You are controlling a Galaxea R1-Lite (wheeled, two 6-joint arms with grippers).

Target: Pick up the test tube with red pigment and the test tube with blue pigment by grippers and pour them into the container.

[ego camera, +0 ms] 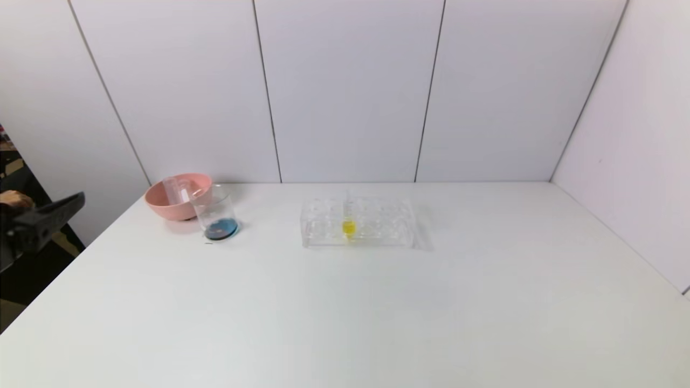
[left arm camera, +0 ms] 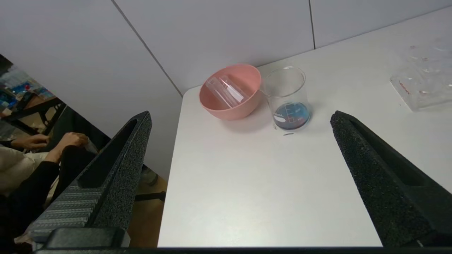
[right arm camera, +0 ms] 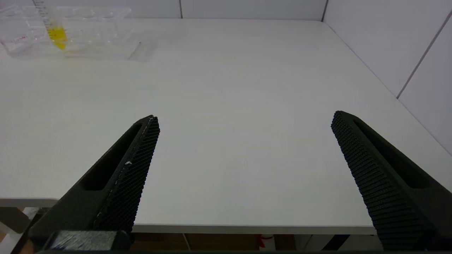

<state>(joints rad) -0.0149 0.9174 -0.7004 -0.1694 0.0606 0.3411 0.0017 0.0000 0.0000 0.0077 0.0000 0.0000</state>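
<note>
Both grippers spread wide, empty: left gripper off table's left edge, right gripper at near edge. Beaker holds dark blue liquid beside pink bowl.

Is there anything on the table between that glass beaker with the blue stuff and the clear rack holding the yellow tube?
Nothing: in the head view, only bare white table separates the beaker from the rack.

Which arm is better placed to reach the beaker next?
Left. Its open pincer faces the beaker beside the pink bowl; the right pincer, also open, views only the rack.
</note>
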